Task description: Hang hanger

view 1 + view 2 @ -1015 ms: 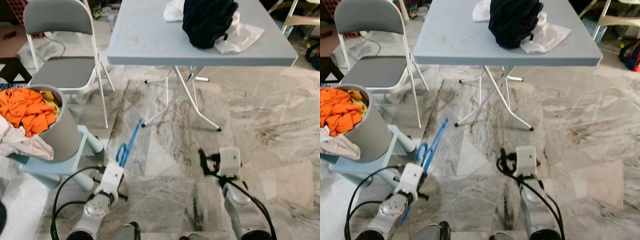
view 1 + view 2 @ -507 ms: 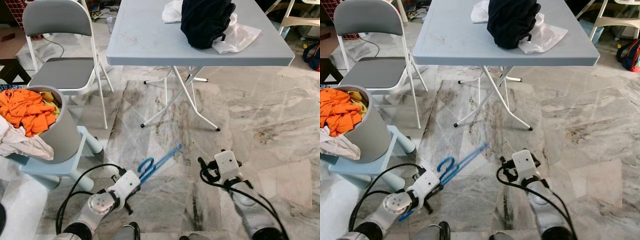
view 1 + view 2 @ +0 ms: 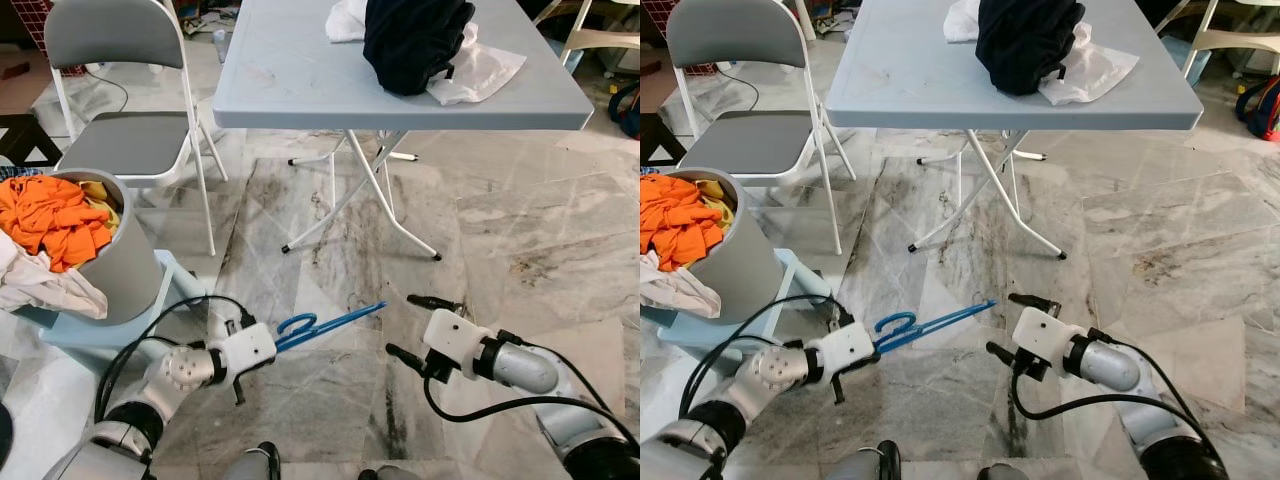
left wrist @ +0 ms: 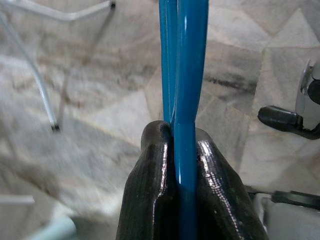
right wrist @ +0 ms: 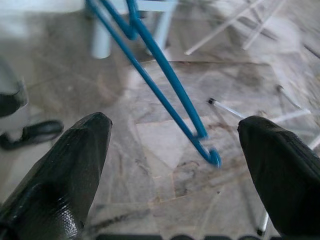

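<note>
Hanger point(image 3: 330, 322) is a thin blue one, held low over the marble floor point(image 3: 560, 240), not hung on anything yet.

Going from the left: there's a grey bucket point(image 3: 120, 265) stuffed with orange clothes point(image 3: 50, 220), with a white cloth draped over its rim, sitting on a pale blue stool point(image 3: 110, 325). Behind it is a grey folding chair point(image 3: 125, 140).

Next comes the left claw point(image 3: 270, 343), clamped shut on the hanger near its hook end. The wrist view shows the two black fingers point(image 4: 155, 200) pressed tight on the blue wire, so that grip looks solid. The hanger lies nearly level, its far end pointing across at the other arm.

To the right, the right claw point(image 3: 410, 325) has its fingers spread wide and holds nothing. It's turned toward the hanger's free tip, which sits just in front of the gap between the fingers in the right wrist view, near but not touching. My guess is it's lining up a handover or a two-handed grip.

Further back is the grey folding surface point(image 3: 300, 90) with a black garment point(image 3: 415, 40) and some white cloth point(image 3: 475, 70) piled on it.

Progress-wise: hanger picked up, that's about it. I can't spot a rail or hook to hang it on, so the actual hanging is all still to do.
</note>
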{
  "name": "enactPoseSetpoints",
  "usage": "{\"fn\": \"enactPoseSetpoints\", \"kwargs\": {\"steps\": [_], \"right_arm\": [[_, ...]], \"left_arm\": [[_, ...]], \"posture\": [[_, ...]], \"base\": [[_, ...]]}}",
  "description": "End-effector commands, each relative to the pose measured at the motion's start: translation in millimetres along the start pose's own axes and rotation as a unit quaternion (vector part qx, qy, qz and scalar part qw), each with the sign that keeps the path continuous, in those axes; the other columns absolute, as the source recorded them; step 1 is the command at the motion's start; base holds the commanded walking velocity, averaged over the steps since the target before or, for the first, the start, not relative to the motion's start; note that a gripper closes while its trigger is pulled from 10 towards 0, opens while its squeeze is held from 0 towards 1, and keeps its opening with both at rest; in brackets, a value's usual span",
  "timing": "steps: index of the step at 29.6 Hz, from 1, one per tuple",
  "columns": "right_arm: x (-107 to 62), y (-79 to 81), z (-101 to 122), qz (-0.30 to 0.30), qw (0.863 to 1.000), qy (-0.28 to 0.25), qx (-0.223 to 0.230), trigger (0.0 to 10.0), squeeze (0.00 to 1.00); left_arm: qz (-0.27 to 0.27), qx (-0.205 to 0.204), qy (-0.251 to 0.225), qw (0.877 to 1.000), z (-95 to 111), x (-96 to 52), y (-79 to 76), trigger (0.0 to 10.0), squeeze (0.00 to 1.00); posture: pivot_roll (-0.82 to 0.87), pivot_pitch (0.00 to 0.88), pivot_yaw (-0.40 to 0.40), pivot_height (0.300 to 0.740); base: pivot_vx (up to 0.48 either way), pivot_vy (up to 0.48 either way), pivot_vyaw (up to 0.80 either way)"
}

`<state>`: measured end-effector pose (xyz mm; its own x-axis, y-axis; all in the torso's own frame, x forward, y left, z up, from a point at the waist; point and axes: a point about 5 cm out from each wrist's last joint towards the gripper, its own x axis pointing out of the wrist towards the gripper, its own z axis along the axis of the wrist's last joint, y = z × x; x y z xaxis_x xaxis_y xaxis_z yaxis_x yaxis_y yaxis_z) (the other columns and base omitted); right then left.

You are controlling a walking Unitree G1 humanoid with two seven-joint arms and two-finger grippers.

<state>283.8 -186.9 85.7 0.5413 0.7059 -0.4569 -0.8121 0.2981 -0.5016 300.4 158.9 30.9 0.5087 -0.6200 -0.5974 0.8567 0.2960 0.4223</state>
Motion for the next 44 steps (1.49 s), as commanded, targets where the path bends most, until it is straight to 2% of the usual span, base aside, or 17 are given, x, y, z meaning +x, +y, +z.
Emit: {"fn": "enactPoseSetpoints", "kwargs": {"steps": [1,5,12,15,16,22,23,24,25,26,34,44], "right_arm": [[1.6,-5.9,11,0.024,0.999,-0.009,-0.023,10.0,0.0],[10.3,-13.0,24,0.028,0.998,-0.02,-0.053,10.0,0.0],[22.1,-5.1,28,0.061,0.996,-0.009,-0.069,10.0,0.0],[23.4,-4.4,22,0.069,0.994,0.018,-0.077,10.0,0.0],[23.4,-7.4,17,0.069,0.992,0.048,-0.095,10.0,0.0],[24.2,-14.8,15,0.074,0.986,0.084,-0.121,10.0,0.0],[24.6,-16.0,16,0.077,0.984,0.091,-0.13,6.2,0.0],[24.8,-16.4,16,0.079,0.983,0.094,-0.134,4.8,0.0],[25.1,-16.6,16,0.08,0.983,0.095,-0.136,4.8,0.0],[25.2,-17.0,14,0.089,0.979,0.11,-0.15,0.0,0.0],[22.9,-11.4,3,0.13,0.966,0.164,-0.152,0.0,0.0],[23.5,-6.6,0,0.147,0.962,0.181,-0.139,0.0,0.0]], "left_arm": [[-0.021,0.026,-0.018,0.999,7,1.8,-2.3,10.0,0.0],[-0.046,0.044,-0.053,0.997,22,11.1,-9.8,10.0,0.0],[-0.066,0.062,-0.081,0.993,37,20.3,-15.5,10.0,0.0],[-0.067,0.07,-0.085,0.992,41,21.1,-13.8,10.0,0.0],[-0.066,0.073,-0.086,0.991,43,21.2,-11.4,10.0,0.0],[-0.075,0.088,-0.081,0.99,44,22.4,-12.3,10.0,0.0],[-0.077,0.089,-0.08,0.99,44,22.8,-13.2,10.0,0.0],[-0.077,0.088,-0.08,0.99,44,22.9,-13.5,10.0,0.0],[-0.077,0.088,-0.08,0.99,44,23.0,-13.6,10.0,0.0],[-0.078,0.089,-0.079,0.99,44,23.4,-14.0,10.0,0.0],[-0.074,0.091,-0.071,0.991,44,26.1,-15.1,10.0,0.0],[-0.069,0.092,-0.059,0.992,41,27.1,-15.4,10.0,0.0]], "posture": [[0.02,0.245,0.018,0.74],[0.03,0.248,0.019,0.74],[0.04,0.247,0.026,0.74],[0.04,0.247,0.027,0.74],[0.03,0.248,0.03,0.74],[0.03,0.248,0.037,0.74],[0.02,0.247,0.037,0.74],[0.02,0.247,0.037,0.74],[0.02,0.247,0.037,0.74],[0.02,0.247,0.037,0.74],[0.02,0.245,0.032,0.74],[0.02,0.247,0.032,0.74]], "base": [[0.0,0.0,0.0],[0.0,0.0,0.0],[0.0,0.0,0.0],[0.0,0.0,0.0],[0.0,0.0,0.0],[0.0,0.0,0.0],[0.0,0.0,0.0],[0.0,0.0,0.0],[0.0,0.0,0.0],[0.0,0.0,0.0],[0.0,0.0,0.0],[0.0,0.0,0.0]]}}
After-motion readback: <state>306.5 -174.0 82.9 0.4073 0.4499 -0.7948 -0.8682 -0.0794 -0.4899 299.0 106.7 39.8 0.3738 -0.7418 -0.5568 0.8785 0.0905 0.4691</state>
